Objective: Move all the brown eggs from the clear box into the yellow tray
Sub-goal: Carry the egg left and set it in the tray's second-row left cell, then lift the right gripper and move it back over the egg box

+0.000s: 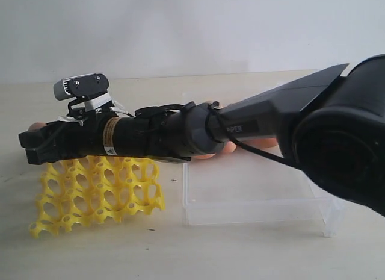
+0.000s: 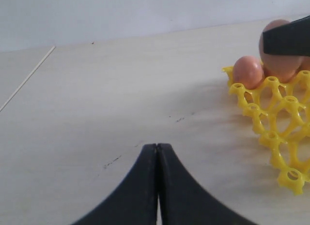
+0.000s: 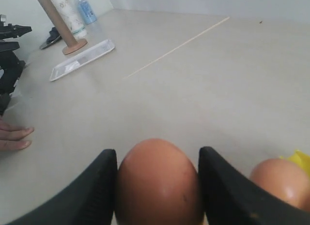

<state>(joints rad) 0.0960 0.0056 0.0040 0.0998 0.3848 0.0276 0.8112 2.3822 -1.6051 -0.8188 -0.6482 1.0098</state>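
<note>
Nearly level right arm over yellow tray, gripper snug around brown egg.

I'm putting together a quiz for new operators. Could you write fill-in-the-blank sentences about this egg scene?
1. The right gripper holds a brown ____.
2. The left gripper has its jaws ____.
3. One seated egg rests in a ____ cell of the yellow tray.
4. In the exterior view the clear box lies to the ____ of the tray.
Missing words: egg; shut; corner; right.
</note>
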